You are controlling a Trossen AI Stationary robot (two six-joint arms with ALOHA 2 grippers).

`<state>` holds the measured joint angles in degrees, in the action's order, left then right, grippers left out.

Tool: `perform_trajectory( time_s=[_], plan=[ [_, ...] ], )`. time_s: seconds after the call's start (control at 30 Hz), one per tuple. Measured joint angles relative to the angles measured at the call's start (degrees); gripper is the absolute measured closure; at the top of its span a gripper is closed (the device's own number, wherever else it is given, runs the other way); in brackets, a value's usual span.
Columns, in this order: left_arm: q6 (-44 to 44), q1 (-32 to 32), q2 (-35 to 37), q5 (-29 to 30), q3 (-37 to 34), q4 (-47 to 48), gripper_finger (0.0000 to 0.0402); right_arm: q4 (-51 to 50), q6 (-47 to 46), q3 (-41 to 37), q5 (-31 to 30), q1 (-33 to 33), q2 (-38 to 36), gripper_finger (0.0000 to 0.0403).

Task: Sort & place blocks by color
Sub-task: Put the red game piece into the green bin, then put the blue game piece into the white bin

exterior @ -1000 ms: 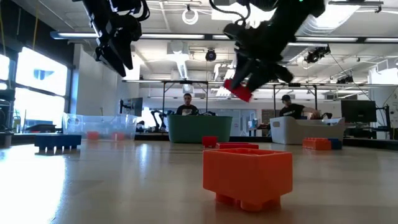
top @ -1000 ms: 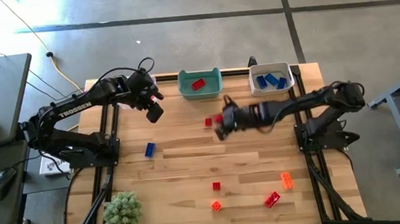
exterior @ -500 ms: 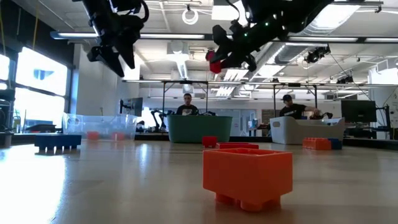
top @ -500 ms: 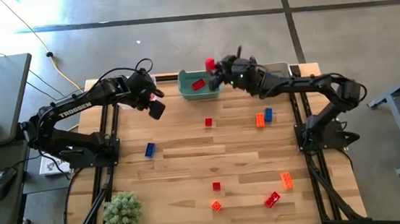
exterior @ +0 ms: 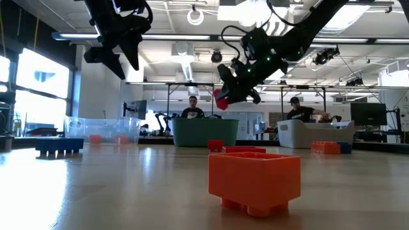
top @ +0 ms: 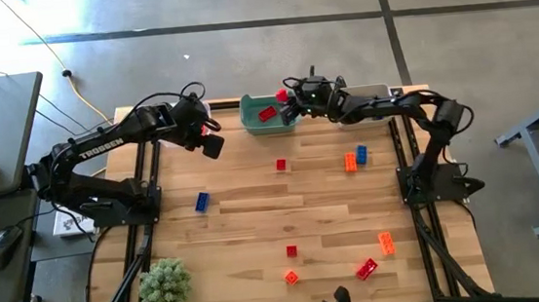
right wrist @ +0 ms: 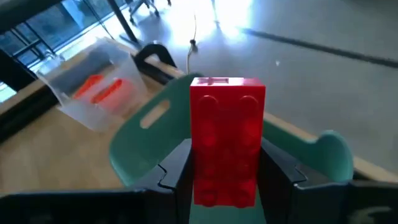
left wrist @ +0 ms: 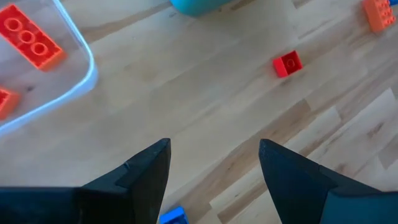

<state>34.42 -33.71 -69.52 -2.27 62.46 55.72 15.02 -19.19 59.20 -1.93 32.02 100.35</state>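
Note:
My right gripper (top: pixel 287 99) is shut on a red block (right wrist: pixel 227 140) above the teal bin (top: pixel 271 121), which has another red block (top: pixel 266 113) in it. My left gripper (top: pixel 212 144) hangs open in the air near the clear bin (left wrist: pixel 74 56), which holds orange blocks (left wrist: pixel 28 38). Loose blocks lie flat on the table: a red cube (top: pixel 281 165), an orange (top: pixel 350 161) and blue (top: pixel 361 154) pair, a blue one (top: pixel 202 202), and several red and orange ones near the near edge (top: pixel 367 270). My right gripper pinches the red block between its two fingers, on its two long sides (right wrist: pixel 198 180). The fingers come from the table's right, slanting a little downward. The block's far end (right wrist: pixel 227 93) sticks out past the fingertips. It is lifted clear above the teal bin (right wrist: pixel 149 124).
A white bin (top: pixel 372 91) at the far right corner is partly covered by my right arm. A fuzzy green plant (top: pixel 164 285) sits at the near left corner. An orange block (exterior: pixel 254 179) looms close in the low view. People sit in the room behind (exterior: pixel 193 107).
My right gripper has carried the red block from over the table's middle toward the far edge and leftward, rising on the way, then dipping lower over the teal bin. Its move uncovered the orange and blue pair on the table.

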Motion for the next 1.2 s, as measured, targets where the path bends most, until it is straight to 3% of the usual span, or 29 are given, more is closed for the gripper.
perform_trajectory(
  time_s=[0.13, 0.37, 0.53, 0.9, 1.2],
  plan=[
    [0.14, 1.18, 0.00, -0.13, 0.00, 0.00, 0.0168, -0.34, -0.26, -0.01, 2.40, 1.09, 1.33, 0.0283],
    [0.07, 3.13, 0.00, -0.11, 0.00, 0.00, 0.0168, -0.59, 0.05, -0.01, 3.07, 2.14, 1.74, 0.0202],
    [-0.05, 4.09, 0.00, -0.11, 0.00, 0.00, 0.0168, -0.60, -0.32, -0.01, 4.05, 2.13, 1.74, 0.0168],
    [-1.80, 4.52, -0.02, 0.16, 0.00, 0.05, 0.0168, -3.52, -1.52, 0.00, 5.99, 1.95, -4.69, 0.0161],
    [2.32, 4.50, -0.02, 1.43, 0.00, 7.91, 0.0167, -9.58, -1.36, 0.00, 0.27, -0.46, -12.35, 0.0160]
  ],
)
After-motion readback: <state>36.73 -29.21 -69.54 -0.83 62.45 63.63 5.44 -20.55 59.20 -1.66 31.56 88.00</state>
